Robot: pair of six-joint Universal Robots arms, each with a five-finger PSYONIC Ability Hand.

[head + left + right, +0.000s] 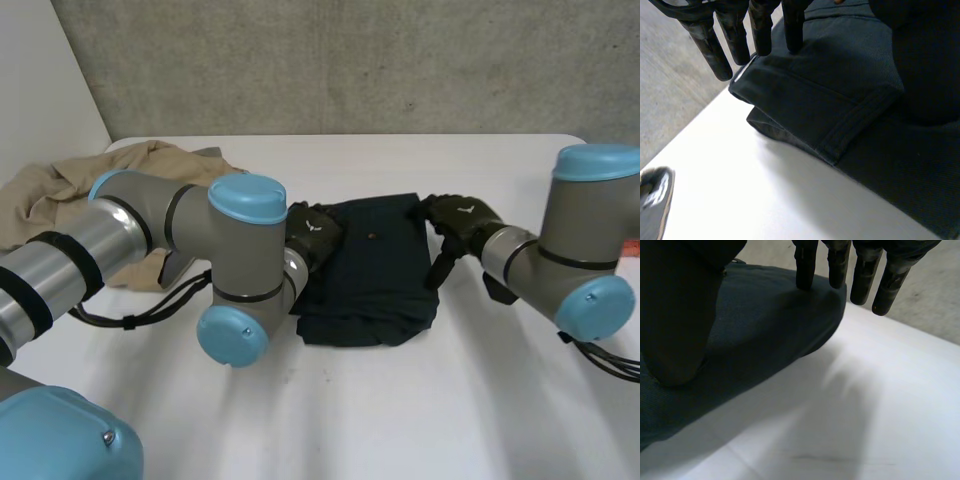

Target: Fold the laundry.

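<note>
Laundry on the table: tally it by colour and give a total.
Dark navy garment, folded: 1
Tan garment, crumpled: 1
Red-orange cloth, partly in view: 1
Total: 3

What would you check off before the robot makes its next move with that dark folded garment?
1. Dark garment lies folded on the table: ok.
2. Left hand on its left edge, fingers straight: ok.
3. Right hand on its right edge, fingers straight: ok.
4. Cloth gripped for another fold: not ok, both hands open.
5. Layers aligned: not ok, a lower layer peeks out by the left fingertips.
6. Beige garment out of the way: ok.
</note>
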